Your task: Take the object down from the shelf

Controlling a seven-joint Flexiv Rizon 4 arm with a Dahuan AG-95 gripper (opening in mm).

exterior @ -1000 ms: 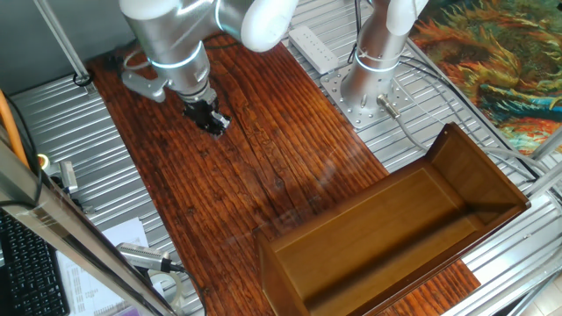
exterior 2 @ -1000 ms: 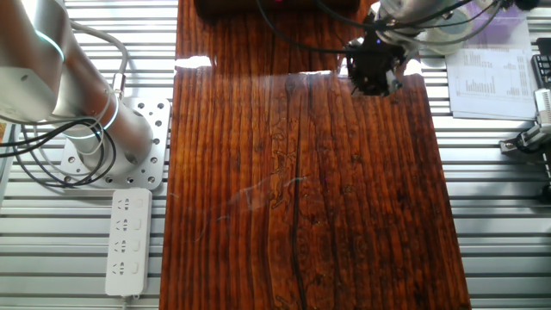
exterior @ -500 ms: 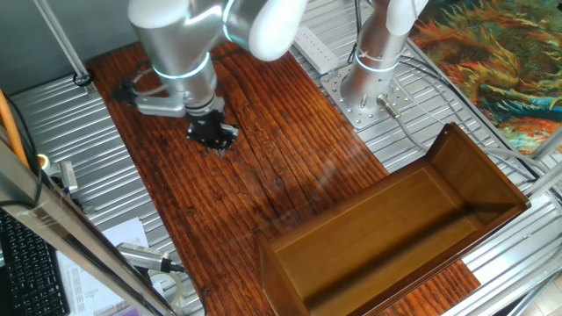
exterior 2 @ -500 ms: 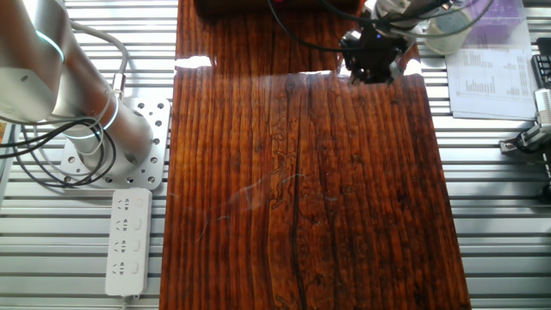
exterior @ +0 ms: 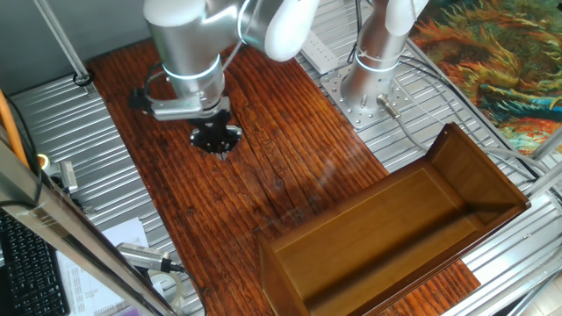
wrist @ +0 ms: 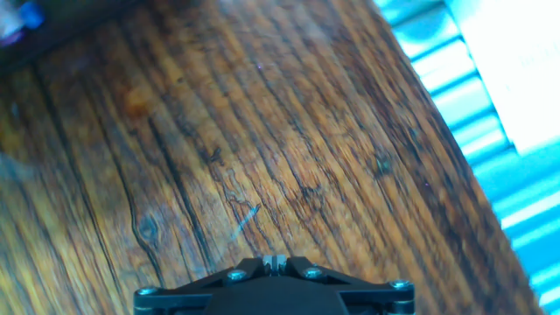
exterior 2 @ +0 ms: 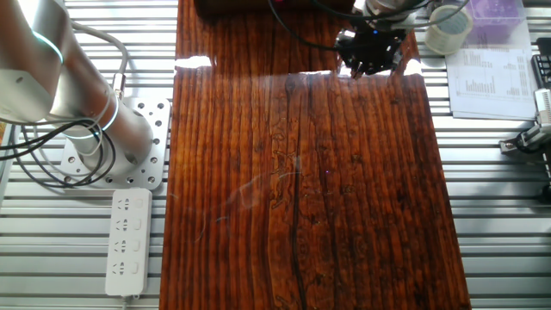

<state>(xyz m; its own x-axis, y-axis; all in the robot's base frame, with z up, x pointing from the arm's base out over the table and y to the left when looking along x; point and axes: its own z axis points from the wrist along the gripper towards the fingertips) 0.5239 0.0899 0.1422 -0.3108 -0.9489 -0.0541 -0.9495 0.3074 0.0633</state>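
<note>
Reddish striped surface (exterior: 281, 167) fills the middle, big brown shelf (exterior: 397, 235) lies at one end, inside looks bare in one fixed view. Silver arm (exterior: 187, 46) has slid along the surface toward the shelf end over the last second and its wrist has turned, so it looks like the approach step, nothing picked up yet. Black claw (exterior: 217, 140) hangs low over bare wood, well apart from the shelf. In hand view the fingertips meet, so claw is closed and empty. Object (wrist: 24, 16) is probably the blurred blue-purple bit on a dark strip at that view's far top-left corner, well ahead of the claw and off to the side; fixed views don't show it
</note>
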